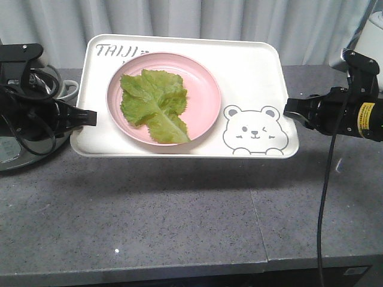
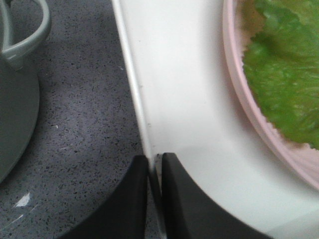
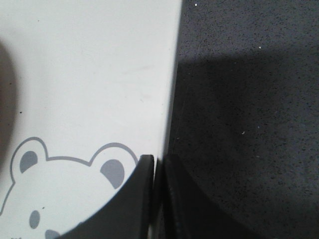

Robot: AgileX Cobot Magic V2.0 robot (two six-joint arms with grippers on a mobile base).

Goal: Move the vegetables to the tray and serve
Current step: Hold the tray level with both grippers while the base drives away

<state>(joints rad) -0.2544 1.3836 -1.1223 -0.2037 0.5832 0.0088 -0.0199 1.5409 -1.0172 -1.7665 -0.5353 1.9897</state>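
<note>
1. Far left: a grey-green rounded object with a loop handle sat on the speckled grey counter. Only the left wrist view showed it up close, just beside the tray's edge.
2. The left gripper was clamped on the left rim of the cream tray. The left wrist view made that obvious, with the thin rim pinched between both black fingers.
3. The lettuce leaf lay flat in the round pink plate, which sat left of centre on the tray and close to the "TAIJI" lettering. The left wrist cam caught only a blurry green slice of it. The right one showed no lettuce.
4. The winking bear drawing was at the tray's near right corner. The right wrist view showed just its ears and part of its face.
5. The right gripper was clenched on the right rim, fingers nearly together around it.
6. The front view showed a wide shadow on the counter under the tray, so it looked held up off the surface.
</note>
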